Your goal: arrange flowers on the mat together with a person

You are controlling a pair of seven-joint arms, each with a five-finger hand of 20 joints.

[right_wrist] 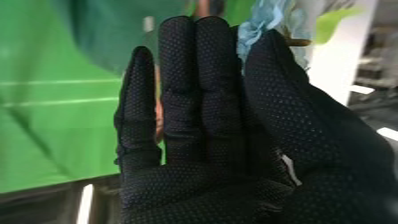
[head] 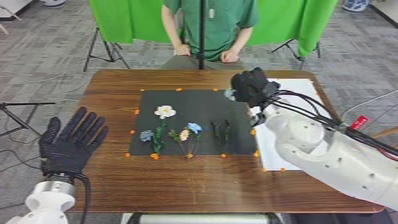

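Fingers of the right hand (head: 253, 86) narrow, thumb pinching a pale-blue flower (right_wrist: 259, 25), petals ruffled and translucent, at the far right corner of the dark mat (head: 204, 100). Left hand (head: 69, 150): fingers straight, slightly spread, left of the mat at the bench (head: 178, 185). Lying on the mat: white bloom (head: 165, 111), yellow-centred; dusty-blue flower (head: 147, 135); cream flower (head: 185, 134); light-blue blossom (head: 195, 127); dark green sprigs (head: 226, 132), slender, side by side
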